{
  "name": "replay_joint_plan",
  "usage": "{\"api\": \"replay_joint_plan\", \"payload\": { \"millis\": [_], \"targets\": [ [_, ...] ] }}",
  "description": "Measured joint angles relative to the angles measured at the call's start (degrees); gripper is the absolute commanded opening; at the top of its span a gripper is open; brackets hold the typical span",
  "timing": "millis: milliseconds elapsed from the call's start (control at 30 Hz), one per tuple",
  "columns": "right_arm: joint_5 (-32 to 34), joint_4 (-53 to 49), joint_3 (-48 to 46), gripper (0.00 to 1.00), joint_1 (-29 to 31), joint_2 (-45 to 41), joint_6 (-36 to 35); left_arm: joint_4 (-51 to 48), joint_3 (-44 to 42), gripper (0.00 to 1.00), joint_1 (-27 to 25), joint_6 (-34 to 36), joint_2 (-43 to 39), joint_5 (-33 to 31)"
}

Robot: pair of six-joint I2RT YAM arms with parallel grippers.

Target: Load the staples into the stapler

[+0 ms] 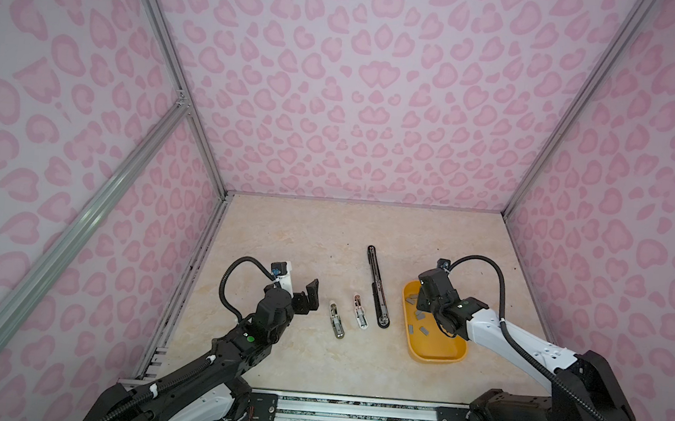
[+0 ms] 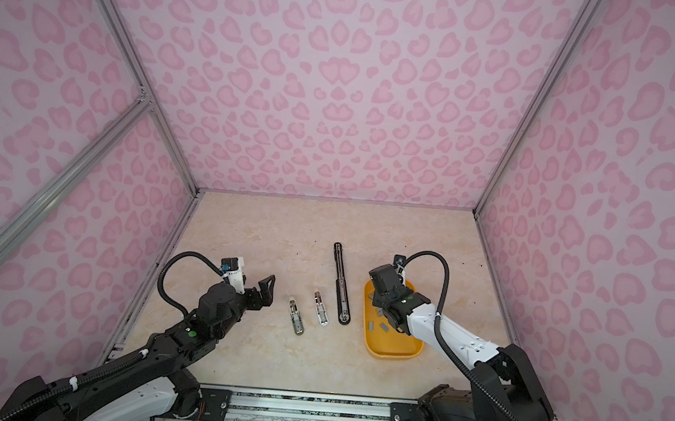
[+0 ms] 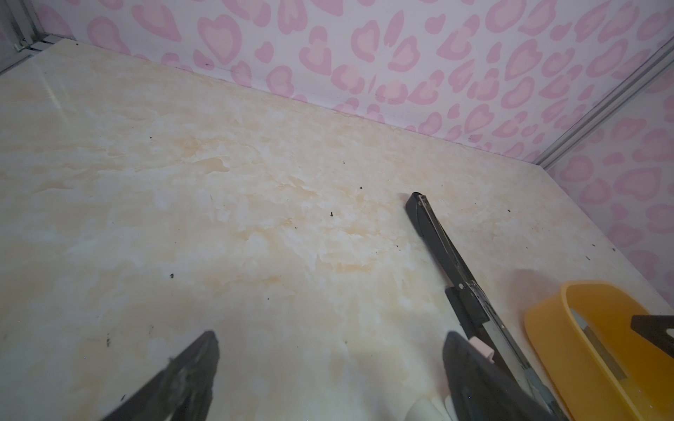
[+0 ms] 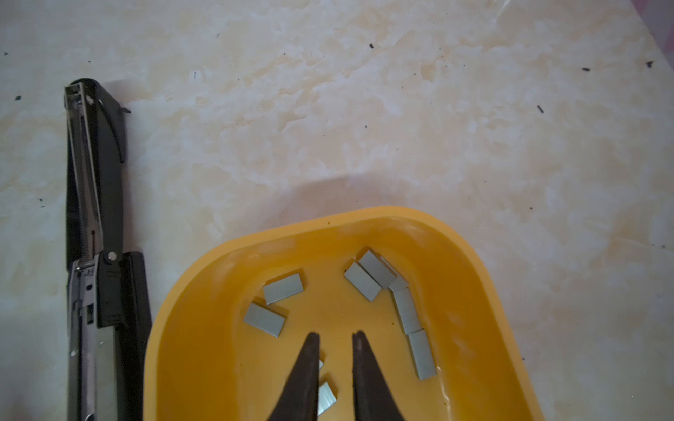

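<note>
Three staplers lie side by side about the middle of the desk [image 1: 304, 233], each lengthwise from front edge to back edge. From the left edge inward you meet the small grey stapler [image 1: 336, 320], then the small white stapler [image 1: 360, 311], then the long black stapler [image 1: 377, 290]; the two small ones show bare metal on top; the black one is spread out flat in one line, its metal channel [image 4: 84, 164] uppermost.

Just beside the black one, toward the right edge and in the front half of the desk, stands the yellow tray [image 1: 440, 354]; whether tray and stapler touch cannot be told. The staples [image 4: 282, 288] all rest inside this tray as short grey strips; most lie flat over its back half, several overlapping in a bent chain along one wall; two further strips [image 1: 424, 331] lie nearer its middle.

Your right jaws point down into the tray, over its floor; they stand almost together, a narrow gap showing between the black fingertips [image 4: 310, 350], and nothing is clamped between the tips; one strip [image 4: 325, 397] shows in the gap farther up the fingers, though whether it is touched cannot be told.

Your left jaws hang above the desk toward the left edge, just left of the small grey stapler; they are spread wide and hold nothing, bare desk showing between the fingers [image 3: 197, 364].
</note>
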Motion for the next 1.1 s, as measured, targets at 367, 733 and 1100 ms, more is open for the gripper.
{"api": "replay_joint_plan", "payload": {
  "millis": [367,733,1100],
  "targets": [
    [-1.2,-0.3,-0.5,0.18,-3.7,0.6,1.4,0.0,0.9,0.97,0.0,0.5,0.4,0.4],
    [-2.0,-1.9,0.0,0.18,-6.9,5.0,2.7,-0.9,1.6,0.97,0.0,0.8,0.9,0.4],
    [-2.8,-2.4,1.4,0.23,-8.8,10.0,3.3,-1.1,1.8,0.97,0.0,0.8,0.8,0.6]
  ]
}}
